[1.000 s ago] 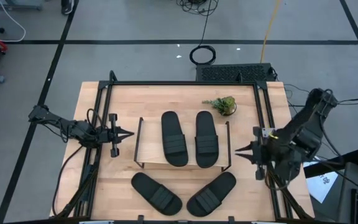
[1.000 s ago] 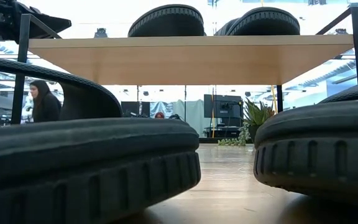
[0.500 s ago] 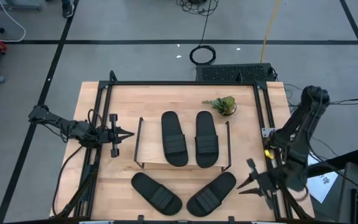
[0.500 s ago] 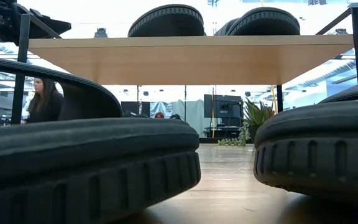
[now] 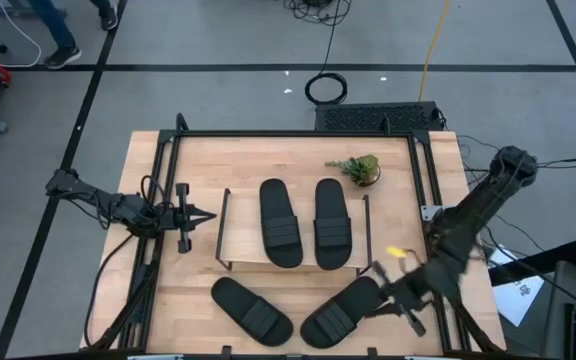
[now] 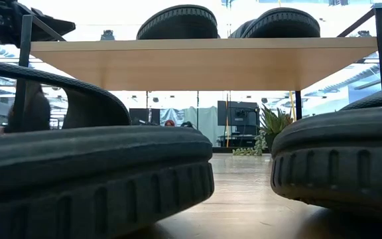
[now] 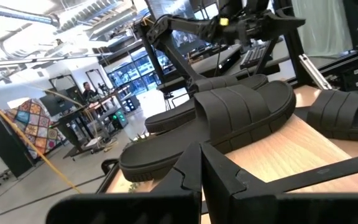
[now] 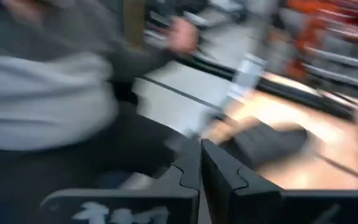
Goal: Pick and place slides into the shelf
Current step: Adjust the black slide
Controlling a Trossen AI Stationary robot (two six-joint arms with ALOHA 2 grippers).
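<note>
- Two slides [image 5: 253, 310] lie on the surface [image 5: 198, 160] in front of the shelf [image 5: 230, 240].
- Right gripper [image 5: 380, 296], fingers together, empty, beside right slide [image 5: 340, 311]; pickup is in hand, fingers must part first.
- Two slides [image 5: 281, 222] sit on shelf top.
- Left gripper [image 5: 206, 215], fingers together, waits left of shelf.

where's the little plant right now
In the high view, the plant sits on the table's far right part, just beyond the shelf's right end, nearest the right-hand slide on top.
</note>
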